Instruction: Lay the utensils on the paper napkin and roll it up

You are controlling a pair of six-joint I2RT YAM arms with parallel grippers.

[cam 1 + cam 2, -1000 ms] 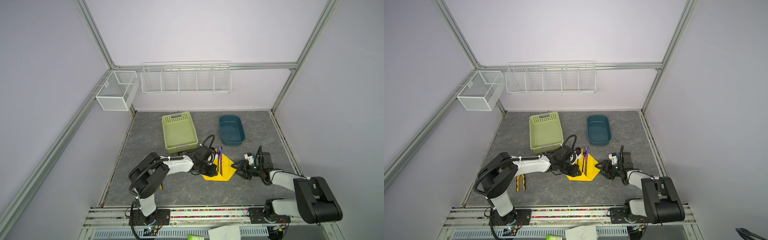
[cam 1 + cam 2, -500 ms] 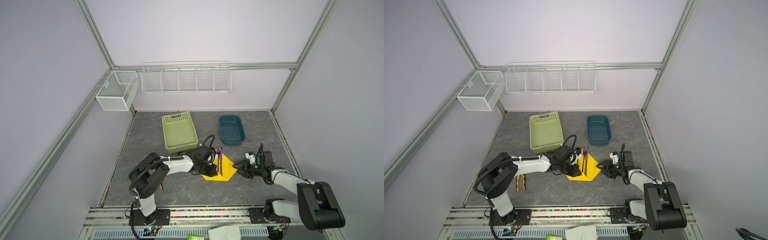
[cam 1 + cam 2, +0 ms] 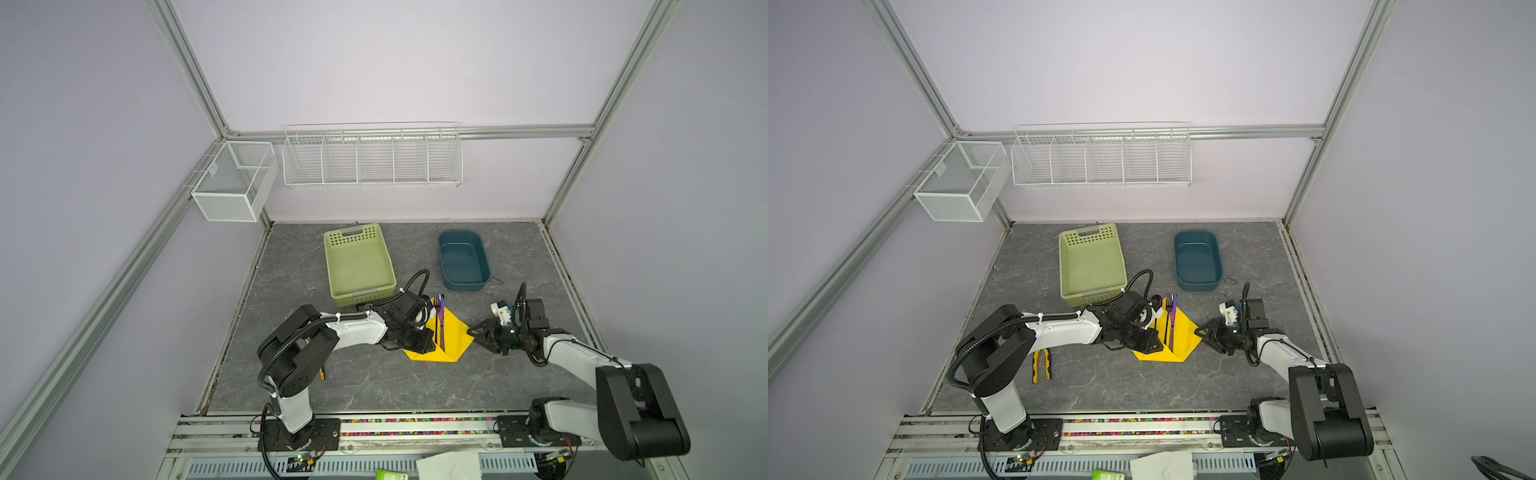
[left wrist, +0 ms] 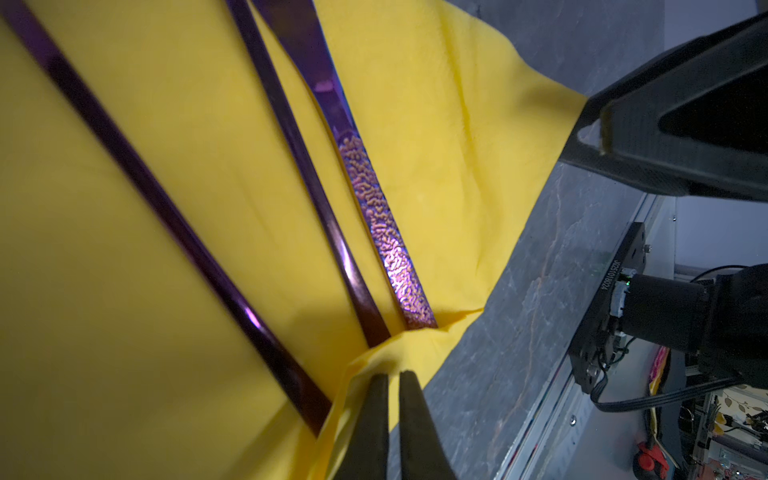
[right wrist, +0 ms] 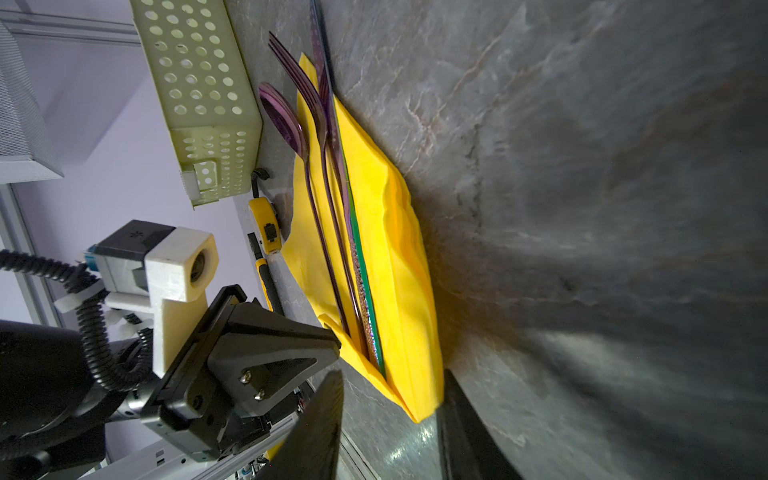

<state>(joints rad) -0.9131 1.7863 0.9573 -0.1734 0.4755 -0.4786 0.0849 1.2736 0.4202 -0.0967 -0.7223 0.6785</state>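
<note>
The yellow paper napkin lies partly folded on the grey table. The purplish utensils rest along its middle, their heads sticking out past its far corner. In the right wrist view the spoon and the fork lie side by side. My left gripper is shut on a raised fold of the napkin at the handle ends. My right gripper is open, its jaws standing on either side of the napkin's right corner.
A light green basket and a dark blue tub stand behind the napkin. Yellow-handled pliers lie at front left. A small yellow tape measure sits beside the napkin's left edge. White wire baskets hang on the back wall.
My right gripper has stayed at the napkin's right corner. The left gripper has kept its hold and place.
</note>
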